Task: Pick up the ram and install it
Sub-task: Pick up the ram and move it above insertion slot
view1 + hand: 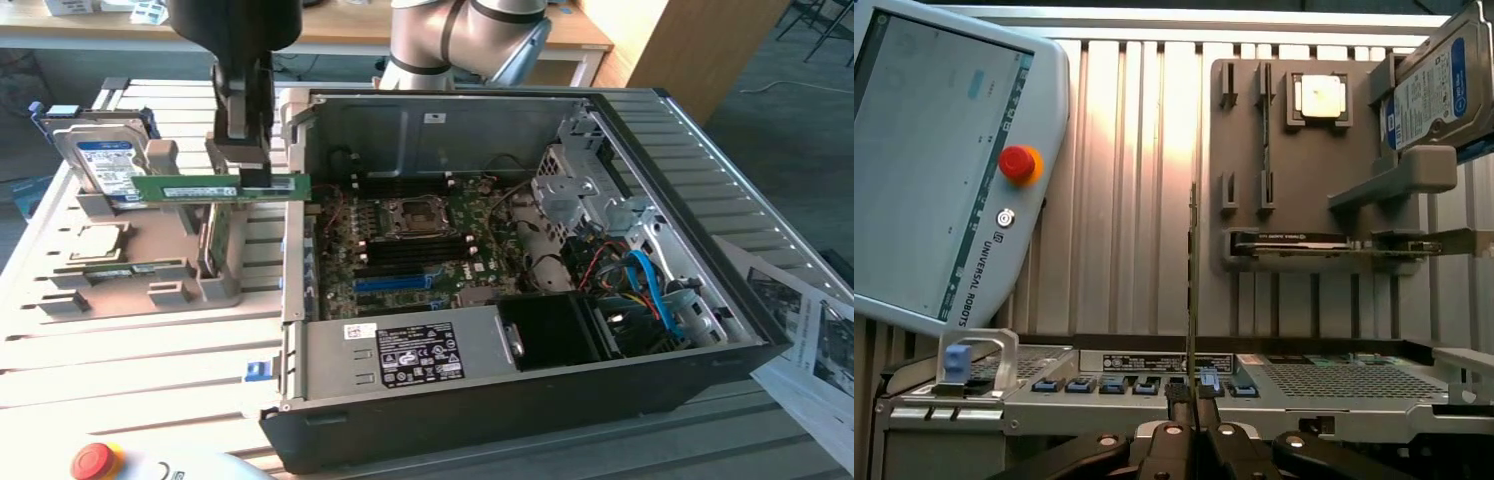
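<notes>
Exterior view: gripper (251, 172) closed narrow on the ram (180, 188), clamping its upper edge. The ram is held level, long side horizontal, above the grey parts holder (147, 245) (in the wrist view it appears edge-on between the fingers). A hard drive (100, 160) stands upright in the holder, just behind the ram on the exterior view's left. The open computer case (534, 400) lies beside the holder on the exterior view's right, motherboard (461, 200) exposed.
</notes>
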`<state>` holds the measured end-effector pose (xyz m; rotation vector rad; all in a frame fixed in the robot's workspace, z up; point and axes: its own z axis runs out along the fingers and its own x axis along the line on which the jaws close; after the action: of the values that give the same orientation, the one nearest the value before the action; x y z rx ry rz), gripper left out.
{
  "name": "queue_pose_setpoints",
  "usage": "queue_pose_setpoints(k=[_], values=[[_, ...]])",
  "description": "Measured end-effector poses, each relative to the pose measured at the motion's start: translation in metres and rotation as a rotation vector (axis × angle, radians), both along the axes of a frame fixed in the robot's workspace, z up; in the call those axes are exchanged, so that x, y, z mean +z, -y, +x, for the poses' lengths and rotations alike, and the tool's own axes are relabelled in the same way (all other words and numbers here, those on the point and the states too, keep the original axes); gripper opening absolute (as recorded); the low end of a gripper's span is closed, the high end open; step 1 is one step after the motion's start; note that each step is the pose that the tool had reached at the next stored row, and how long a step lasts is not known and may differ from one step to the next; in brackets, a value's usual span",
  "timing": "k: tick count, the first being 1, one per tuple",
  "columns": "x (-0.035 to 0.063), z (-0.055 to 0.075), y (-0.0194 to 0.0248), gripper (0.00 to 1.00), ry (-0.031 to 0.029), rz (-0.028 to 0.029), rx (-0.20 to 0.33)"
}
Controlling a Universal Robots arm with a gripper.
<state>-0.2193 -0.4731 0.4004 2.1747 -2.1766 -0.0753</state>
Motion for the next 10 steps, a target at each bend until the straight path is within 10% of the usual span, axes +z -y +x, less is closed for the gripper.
queue_pose_setpoints(k=[10], values=[[-0.0001,0.031,0.0069,0.12,-0.0091,0.0001,0.000]])
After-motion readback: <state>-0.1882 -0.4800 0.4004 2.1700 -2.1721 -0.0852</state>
